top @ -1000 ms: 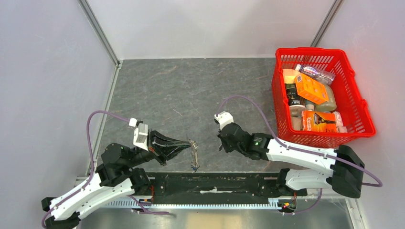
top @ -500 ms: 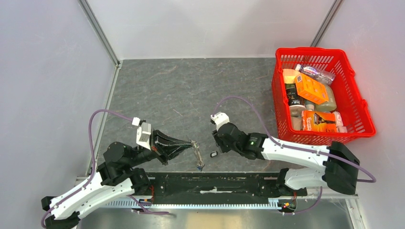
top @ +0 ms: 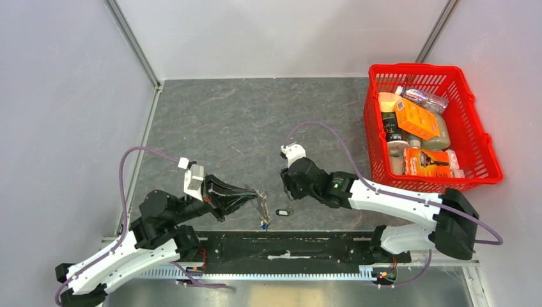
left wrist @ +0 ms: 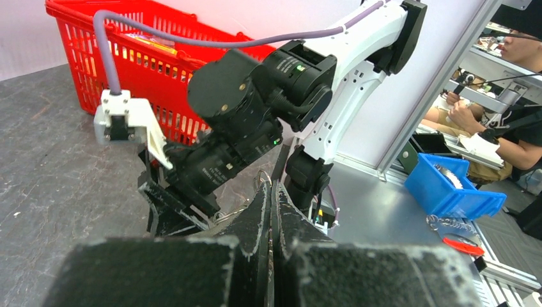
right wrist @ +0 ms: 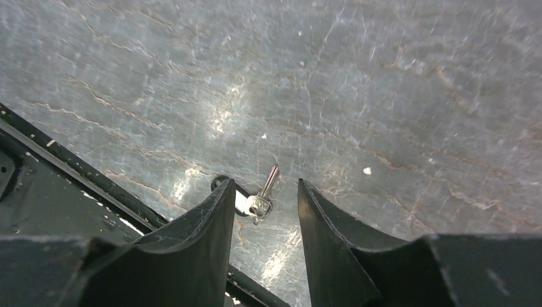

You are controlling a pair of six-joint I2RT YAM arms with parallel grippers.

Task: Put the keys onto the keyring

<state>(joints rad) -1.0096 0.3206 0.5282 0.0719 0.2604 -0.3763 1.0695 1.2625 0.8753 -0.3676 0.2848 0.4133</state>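
Note:
My left gripper (top: pixel 254 194) is shut on the silver keyring (top: pixel 260 197). Its thin chain (top: pixel 263 214) hangs down toward the table's near edge. In the left wrist view only a bit of the keyring's wire loop (left wrist: pixel 262 177) pokes out past the shut fingertips (left wrist: pixel 259 211). One small silver key (top: pixel 283 212) with a black piece at its head lies loose on the grey tabletop. My right gripper (top: pixel 286 192) hovers just above and behind it, open and empty. The right wrist view looks straight down on that key (right wrist: pixel 263 199), between the spread fingers (right wrist: pixel 211 224).
A red basket (top: pixel 427 187) full of packaged goods stands at the right of the table. The black mounting rail (top: pixel 287 246) runs along the near edge, just below the key. The right arm's wrist (left wrist: pixel 236 121) fills the space in front of my left gripper.
My right gripper has opened and the key now lies on the table below it. The right arm has crept left, toward the left gripper. The left gripper edged right with the keyring.

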